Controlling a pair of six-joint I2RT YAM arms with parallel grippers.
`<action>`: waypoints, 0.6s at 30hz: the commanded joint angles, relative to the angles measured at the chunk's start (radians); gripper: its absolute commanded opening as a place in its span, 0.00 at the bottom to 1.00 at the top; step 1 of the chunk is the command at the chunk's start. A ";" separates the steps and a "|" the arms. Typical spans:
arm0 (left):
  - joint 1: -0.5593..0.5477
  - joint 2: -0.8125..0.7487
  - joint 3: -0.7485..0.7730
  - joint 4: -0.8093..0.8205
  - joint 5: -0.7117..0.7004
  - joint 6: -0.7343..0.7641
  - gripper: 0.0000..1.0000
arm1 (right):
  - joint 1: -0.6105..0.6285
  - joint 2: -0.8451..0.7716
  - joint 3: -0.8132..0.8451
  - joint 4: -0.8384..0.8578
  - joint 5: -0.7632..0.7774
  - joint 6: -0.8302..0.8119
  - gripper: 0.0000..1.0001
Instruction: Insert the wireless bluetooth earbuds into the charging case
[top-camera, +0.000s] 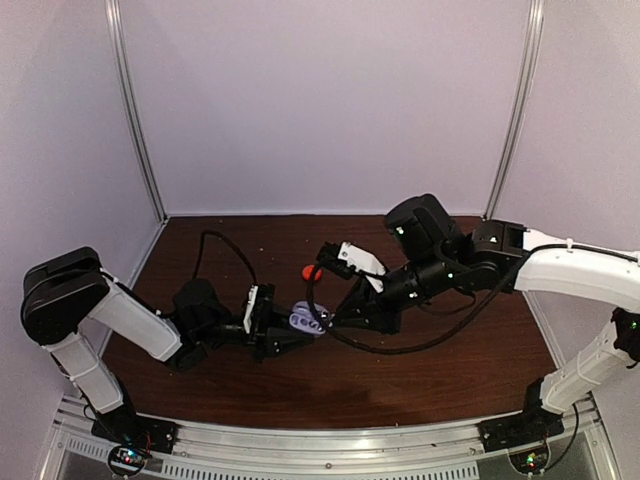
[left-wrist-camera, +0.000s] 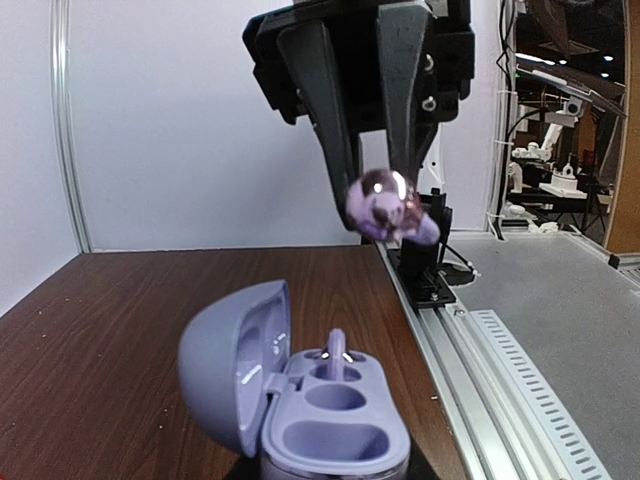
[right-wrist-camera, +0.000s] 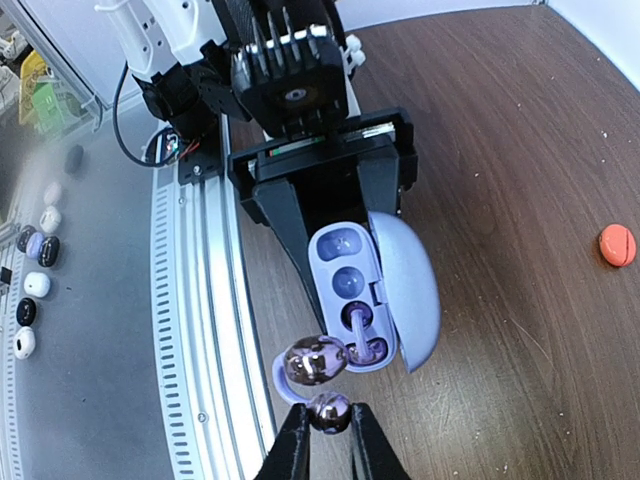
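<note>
The lavender charging case (left-wrist-camera: 335, 420) stands open, lid (left-wrist-camera: 232, 365) swung left, gripped at its base by my left gripper (top-camera: 290, 335). The left fingers (right-wrist-camera: 285, 230) flank the case (right-wrist-camera: 345, 262) in the right wrist view. One lavender earbud (left-wrist-camera: 337, 352) sits in the far slots, and the two near slots are empty. My right gripper (right-wrist-camera: 330, 415) is shut on a second, glossy purple hook-shaped earbud (right-wrist-camera: 318, 362). It holds this earbud (left-wrist-camera: 385, 205) in the air above and beyond the case's far end. No silvery-grey earbud shows.
A small red-orange round piece (top-camera: 311, 272) lies on the brown table behind the grippers, also in the right wrist view (right-wrist-camera: 617, 244). The aluminium rail (right-wrist-camera: 205, 330) runs along the table's near edge. Several small cases (right-wrist-camera: 35, 285) lie beyond it.
</note>
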 joint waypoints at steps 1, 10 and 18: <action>-0.017 0.021 0.031 0.072 0.040 -0.022 0.00 | 0.027 0.042 0.063 -0.037 0.057 -0.028 0.14; -0.041 0.050 0.050 0.093 0.062 -0.046 0.00 | 0.048 0.110 0.123 -0.067 0.093 -0.039 0.14; -0.044 0.059 0.054 0.106 0.062 -0.057 0.00 | 0.055 0.138 0.142 -0.068 0.087 -0.041 0.15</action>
